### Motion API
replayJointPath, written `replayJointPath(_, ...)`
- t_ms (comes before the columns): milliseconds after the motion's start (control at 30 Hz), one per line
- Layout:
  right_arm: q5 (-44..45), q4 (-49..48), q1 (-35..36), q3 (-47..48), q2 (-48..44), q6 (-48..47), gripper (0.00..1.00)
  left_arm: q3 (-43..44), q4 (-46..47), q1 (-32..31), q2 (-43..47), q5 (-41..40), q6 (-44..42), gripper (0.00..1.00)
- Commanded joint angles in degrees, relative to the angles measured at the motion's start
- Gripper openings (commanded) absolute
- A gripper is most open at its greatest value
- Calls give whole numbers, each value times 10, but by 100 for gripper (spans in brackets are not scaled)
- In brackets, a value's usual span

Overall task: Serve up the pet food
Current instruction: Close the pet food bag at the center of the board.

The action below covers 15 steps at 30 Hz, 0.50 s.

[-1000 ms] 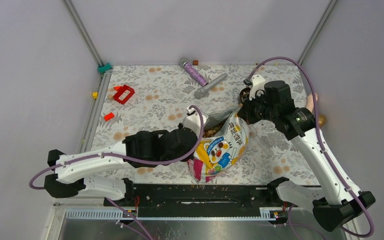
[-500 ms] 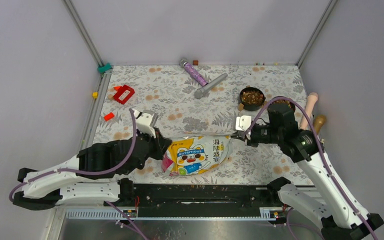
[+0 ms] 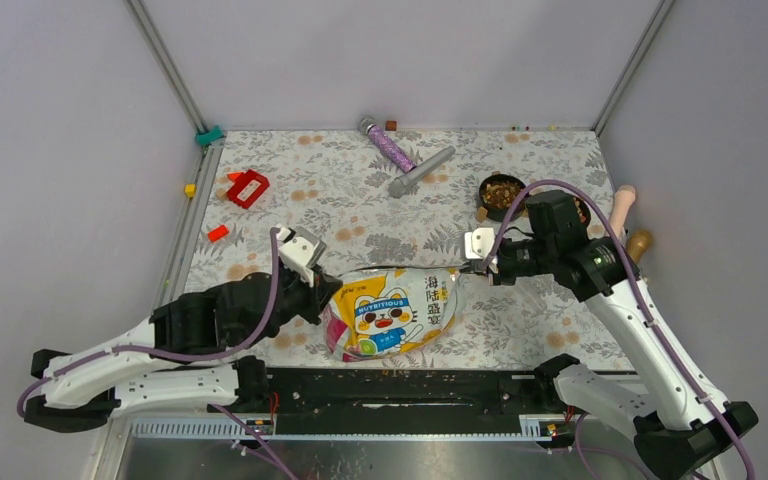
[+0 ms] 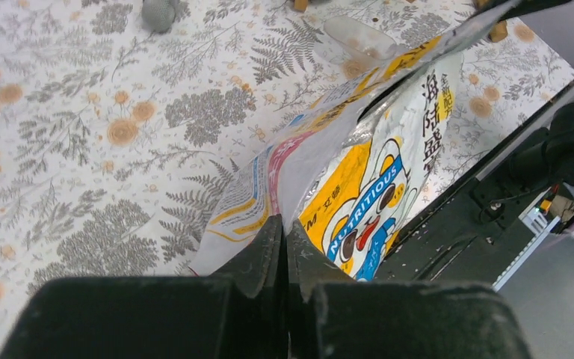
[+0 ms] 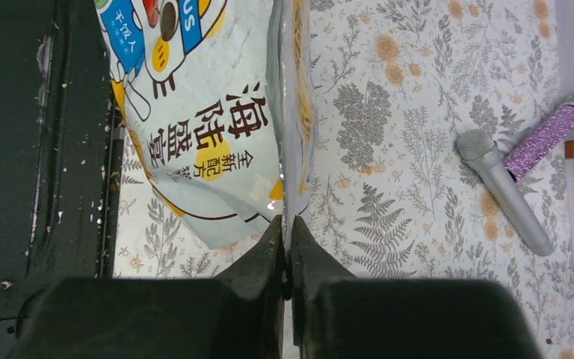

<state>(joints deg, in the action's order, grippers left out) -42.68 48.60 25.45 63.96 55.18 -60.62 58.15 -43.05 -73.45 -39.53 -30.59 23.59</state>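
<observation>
The yellow, white and magenta pet-food bag (image 3: 392, 312) is glossy plastic film, creased and catching highlights, with a silvery foil lining (image 5: 288, 112) at its edge. The floral-printed surface (image 3: 320, 190) looks matt. The grey microphone (image 3: 422, 171) is smooth and satin; the purple microphone (image 3: 388, 145) is rough with glitter. The small red block (image 3: 248, 187) looks like smooth plastic. The black fingers of the left gripper (image 4: 285, 239) and right gripper (image 5: 287, 235) are matt.

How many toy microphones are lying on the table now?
2. The purple glittery microphone lies by the far edge; the grey microphone lies beside it, to its right. Another might be hidden under the pet food bag.
</observation>
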Motion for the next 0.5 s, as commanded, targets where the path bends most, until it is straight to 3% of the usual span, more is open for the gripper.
replayJointPath(0, 24, 32, -16, 49, 9, -29, 12, -21, 133, 9, 62, 24, -134, 0)
replayJointPath(267, -40, 38, -10, 68, 15, -58, 52, -31, 97, 9, 110, 196, -194, 0)
replayJointPath(367, -56, 19, 14, 82, 17, -51, 59, -16, 75, 9, 93, 254, -209, 0)
replayJointPath(467, -6, -47, 68, 91, 31, 24, 66, -1, 43, 9, 64, 285, -221, 0)
